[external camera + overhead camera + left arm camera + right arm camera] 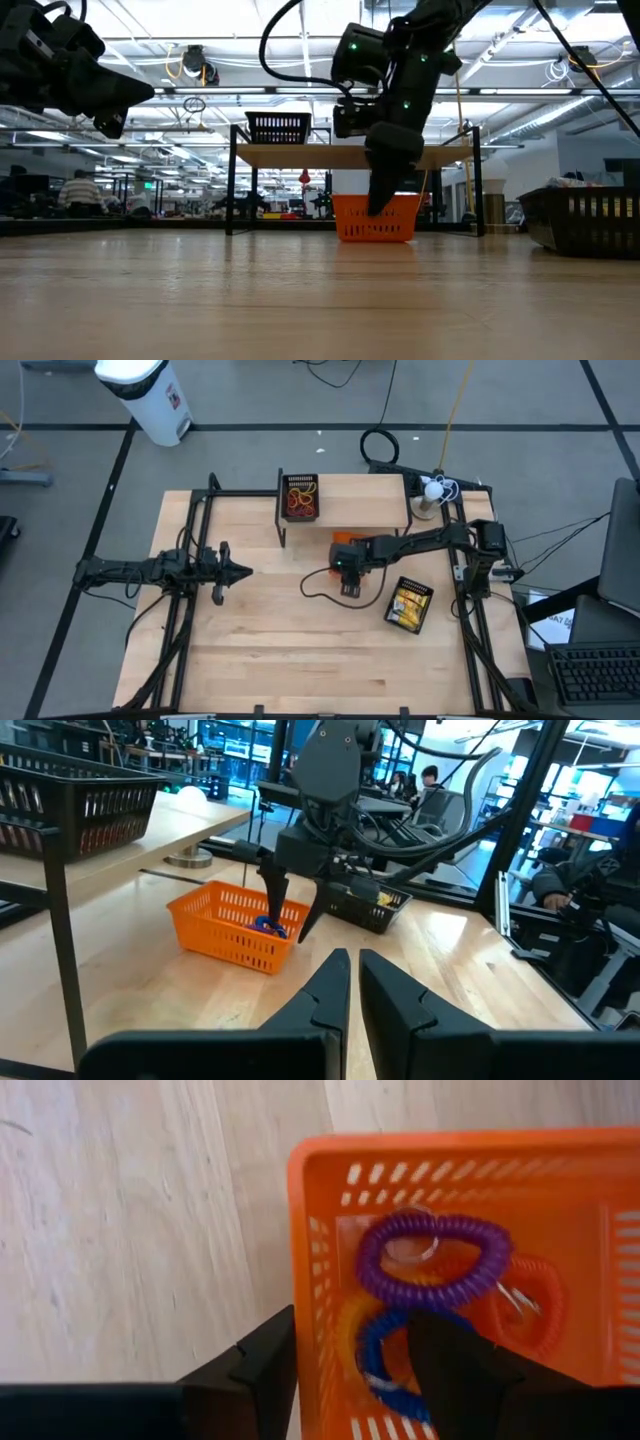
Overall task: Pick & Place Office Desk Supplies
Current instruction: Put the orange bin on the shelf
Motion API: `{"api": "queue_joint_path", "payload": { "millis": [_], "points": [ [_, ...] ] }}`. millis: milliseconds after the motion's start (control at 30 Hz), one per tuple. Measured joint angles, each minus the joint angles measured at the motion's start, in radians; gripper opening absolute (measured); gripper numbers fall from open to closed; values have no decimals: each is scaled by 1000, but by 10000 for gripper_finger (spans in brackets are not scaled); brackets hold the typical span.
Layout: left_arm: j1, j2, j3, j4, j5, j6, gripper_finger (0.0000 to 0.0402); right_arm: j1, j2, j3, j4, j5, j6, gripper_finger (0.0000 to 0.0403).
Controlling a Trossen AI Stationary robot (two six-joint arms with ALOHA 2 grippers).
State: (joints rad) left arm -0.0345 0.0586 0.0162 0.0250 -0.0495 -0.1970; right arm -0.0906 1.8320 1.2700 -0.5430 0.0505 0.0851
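Hovering open-jawed over the orange basket [330,1170], the right gripper [345,1370] straddles its wall. 4 coil rings [432,1260] lie inside: light, springy, likely snag-prone; pinch 1 strand. Left gripper [354,982] waits, nearly closed.

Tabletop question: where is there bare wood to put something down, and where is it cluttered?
The front of the table is bare, as is the middle between the left claw and right claw. It is crowded around the orange basket and the black tray.
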Motion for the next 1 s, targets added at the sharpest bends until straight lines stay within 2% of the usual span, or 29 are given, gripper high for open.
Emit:
{"api": "queue_joint_path", "payload": {
  "millis": [267,367,500,700,867,1000],
  "points": [
    [1,0,-1,6,0,1,26,-9,0,-34,45,6,-20,136],
    [1,0,-2,11,-1,1,26,-7,0,-34,46,5,-19,94],
    [0,0,-2,12,-1,1,26,10,0,-34,45,4,-21,15],
    [0,0,-2,13,-1,0,26,81,-8,-35,29,14,-43,3],
    [0,0,-2,14,-2,1,26,192,-44,-35,-24,76,-1,2],
    [0,0,-2,15,-4,2,26,278,-82,-34,-45,80,40,1]
  ]
}}
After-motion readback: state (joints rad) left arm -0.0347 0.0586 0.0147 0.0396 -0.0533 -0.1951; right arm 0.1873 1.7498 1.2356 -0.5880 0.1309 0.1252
